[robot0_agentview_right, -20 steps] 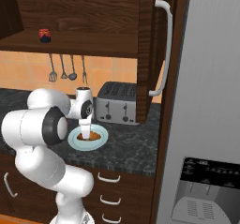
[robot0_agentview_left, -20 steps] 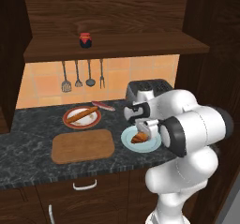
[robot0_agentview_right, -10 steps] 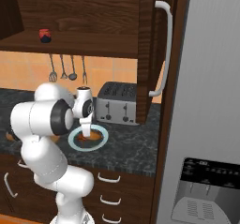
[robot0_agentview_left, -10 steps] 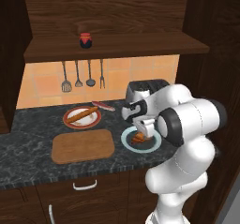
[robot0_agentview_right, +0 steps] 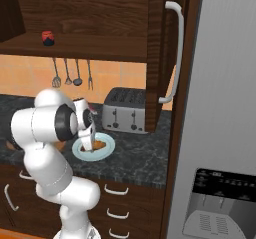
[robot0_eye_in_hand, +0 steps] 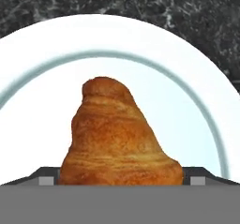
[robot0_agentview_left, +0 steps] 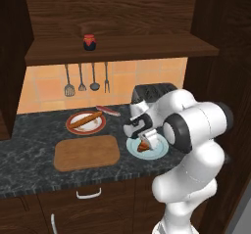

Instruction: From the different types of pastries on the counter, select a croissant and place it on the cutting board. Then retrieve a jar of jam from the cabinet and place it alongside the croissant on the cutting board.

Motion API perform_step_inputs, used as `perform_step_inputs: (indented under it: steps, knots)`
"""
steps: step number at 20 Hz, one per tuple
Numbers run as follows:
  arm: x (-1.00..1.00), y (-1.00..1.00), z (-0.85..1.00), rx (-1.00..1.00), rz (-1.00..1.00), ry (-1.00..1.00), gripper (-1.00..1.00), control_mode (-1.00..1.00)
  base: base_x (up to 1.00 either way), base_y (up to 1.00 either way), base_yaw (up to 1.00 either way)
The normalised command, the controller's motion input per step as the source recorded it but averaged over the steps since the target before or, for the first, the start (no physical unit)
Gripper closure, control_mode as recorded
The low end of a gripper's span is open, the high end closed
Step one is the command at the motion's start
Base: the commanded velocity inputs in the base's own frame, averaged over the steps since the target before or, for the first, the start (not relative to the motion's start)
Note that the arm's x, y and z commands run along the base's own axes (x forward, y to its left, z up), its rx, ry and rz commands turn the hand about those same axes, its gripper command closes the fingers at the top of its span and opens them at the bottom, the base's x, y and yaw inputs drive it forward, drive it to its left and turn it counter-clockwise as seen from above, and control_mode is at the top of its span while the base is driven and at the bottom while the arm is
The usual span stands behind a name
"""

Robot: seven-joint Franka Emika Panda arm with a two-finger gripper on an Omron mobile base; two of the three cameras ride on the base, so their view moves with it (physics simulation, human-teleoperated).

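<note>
The croissant (robot0_agentview_left: 142, 148) (robot0_agentview_right: 99, 144) (robot0_eye_in_hand: 119, 134), golden-brown and ridged, lies on a round light blue plate (robot0_agentview_left: 158, 152) (robot0_agentview_right: 107, 151) (robot0_eye_in_hand: 47, 78) on the dark counter (robot0_agentview_left: 29, 130). My gripper (robot0_agentview_left: 146, 142) (robot0_agentview_right: 89, 144) (robot0_eye_in_hand: 120, 181) is down at the plate and open, a fingertip (robot0_eye_in_hand: 47, 178) on each side of the croissant's wide end. The brown cutting board (robot0_agentview_left: 87, 152) lies bare to the left of the plate. The jar of jam (robot0_agentview_left: 89, 42) (robot0_agentview_right: 48, 38), dark with a red lid, stands on the cabinet shelf (robot0_agentview_left: 147, 47).
A long tan baguette (robot0_agentview_left: 86, 121) rests on a red-rimmed plate behind the board. A toaster (robot0_agentview_left: 152, 93) (robot0_agentview_right: 125, 117) stands just behind the blue plate. Utensils (robot0_agentview_left: 81, 79) hang on the wall. A tall fridge (robot0_agentview_right: 220, 108) stands at the right.
The arm has lowered the gripper onto the plate, so its fingers now straddle the croissant. The croissant has shifted and turned slightly on its plate; the plates and jar have not moved.
</note>
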Motion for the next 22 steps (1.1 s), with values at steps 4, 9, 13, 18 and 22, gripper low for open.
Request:
perform_step_inputs:
  steps: [4, 9, 13, 18, 22]
  knots:
    - [-0.18, 0.14, 0.24, -0.08, -0.03, -0.15, 1.00, -1.00, 0.00, 0.00, 0.00]
    - [0.07, 0.14, 1.00, 0.00, -0.01, -0.03, 1.00, -1.00, 0.00, 0.00, 0.00]
    - [0.00, 0.70, 1.00, 0.03, 0.02, 0.06, 1.00, -1.00, 0.00, 0.00, 0.00]
    - [0.03, 0.95, 0.33, 0.02, 0.07, 0.10, 1.00, -1.00, 0.00, 0.00, 0.00]
    - [0.31, 0.87, -0.30, 0.04, 0.09, 0.09, 1.00, -1.00, 0.00, 0.00, 0.00]
